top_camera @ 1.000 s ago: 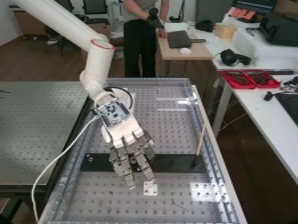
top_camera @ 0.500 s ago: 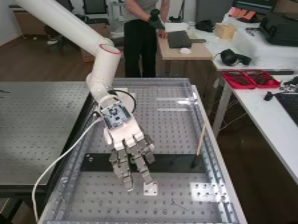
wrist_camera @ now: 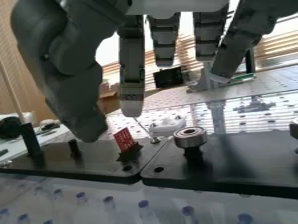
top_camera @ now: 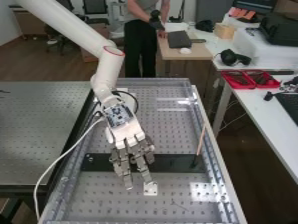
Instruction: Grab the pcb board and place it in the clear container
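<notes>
The hand (top_camera: 125,133) is hanging open near the high view's centre; the board (wrist_camera: 124,140) is standing on edge, probably light, stiff, needing a gentle edge pinch.

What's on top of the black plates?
A red board in a black holder, a bearing on a black post, black pegs. In the high view the hand hides part of the plates.
</notes>
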Controlling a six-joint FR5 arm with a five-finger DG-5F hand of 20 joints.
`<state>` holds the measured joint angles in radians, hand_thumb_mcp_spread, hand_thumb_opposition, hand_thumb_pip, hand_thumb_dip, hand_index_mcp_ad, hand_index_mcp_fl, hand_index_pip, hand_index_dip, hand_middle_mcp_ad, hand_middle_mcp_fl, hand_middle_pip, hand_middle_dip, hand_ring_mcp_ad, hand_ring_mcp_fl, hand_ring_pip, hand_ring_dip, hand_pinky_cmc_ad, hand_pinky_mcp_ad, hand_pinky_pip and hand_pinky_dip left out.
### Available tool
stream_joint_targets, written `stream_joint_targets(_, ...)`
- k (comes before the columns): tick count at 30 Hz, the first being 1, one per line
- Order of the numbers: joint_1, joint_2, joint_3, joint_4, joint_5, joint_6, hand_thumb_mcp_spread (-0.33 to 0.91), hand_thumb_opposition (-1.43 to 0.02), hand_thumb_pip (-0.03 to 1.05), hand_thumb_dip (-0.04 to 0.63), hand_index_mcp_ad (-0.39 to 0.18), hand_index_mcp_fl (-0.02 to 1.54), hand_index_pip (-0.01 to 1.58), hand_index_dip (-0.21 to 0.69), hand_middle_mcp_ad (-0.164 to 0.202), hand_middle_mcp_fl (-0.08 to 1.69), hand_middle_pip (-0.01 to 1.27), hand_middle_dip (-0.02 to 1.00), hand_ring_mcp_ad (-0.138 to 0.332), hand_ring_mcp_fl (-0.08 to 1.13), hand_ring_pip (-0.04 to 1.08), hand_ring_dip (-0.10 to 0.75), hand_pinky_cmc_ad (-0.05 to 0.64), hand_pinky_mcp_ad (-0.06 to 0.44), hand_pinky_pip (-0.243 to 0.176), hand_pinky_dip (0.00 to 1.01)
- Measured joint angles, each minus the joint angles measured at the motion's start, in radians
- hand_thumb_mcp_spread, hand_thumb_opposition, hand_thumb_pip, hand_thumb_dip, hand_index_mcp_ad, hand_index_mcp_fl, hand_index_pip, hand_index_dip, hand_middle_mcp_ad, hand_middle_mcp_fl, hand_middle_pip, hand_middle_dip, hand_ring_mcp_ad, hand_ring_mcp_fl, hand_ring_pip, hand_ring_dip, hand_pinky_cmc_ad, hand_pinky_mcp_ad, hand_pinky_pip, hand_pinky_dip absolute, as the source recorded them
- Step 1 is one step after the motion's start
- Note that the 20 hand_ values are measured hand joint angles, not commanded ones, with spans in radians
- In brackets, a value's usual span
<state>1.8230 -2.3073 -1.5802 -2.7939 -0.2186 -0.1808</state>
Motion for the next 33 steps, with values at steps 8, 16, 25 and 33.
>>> stream_joint_targets(8,-0.001,-0.002,-0.003,0.054,0.013,-0.062,0.37,-0.83,0.7,0.243,0.01,0.02,1.56,0.11,0.101,0.04,0.13,0.11,0.244,0.0,0.11,0.012,0.316,0.208,-0.106,0.73)
stream_joint_targets(16,-0.007,-0.007,-0.004,0.076,0.005,-0.094,0.37,-0.83,0.7,0.243,0.01,0.02,1.56,0.101,0.101,0.04,0.14,0.12,0.244,0.0,0.11,0.012,0.316,0.208,-0.106,0.74)
stream_joint_targets(25,-0.019,-0.006,-0.016,0.101,-0.029,-0.13,0.37,-0.83,0.7,0.243,0.01,0.02,1.56,0.101,0.101,0.04,0.14,0.12,0.243,0.01,0.11,0.012,0.316,0.208,-0.106,0.75)
stream_joint_targets(33,-0.022,-0.012,-0.012,0.084,-0.035,-0.118,0.37,-0.83,0.7,0.243,0.01,0.02,1.56,0.101,0.101,0.04,0.14,0.12,0.243,0.01,0.11,0.012,0.316,0.202,-0.106,0.75)
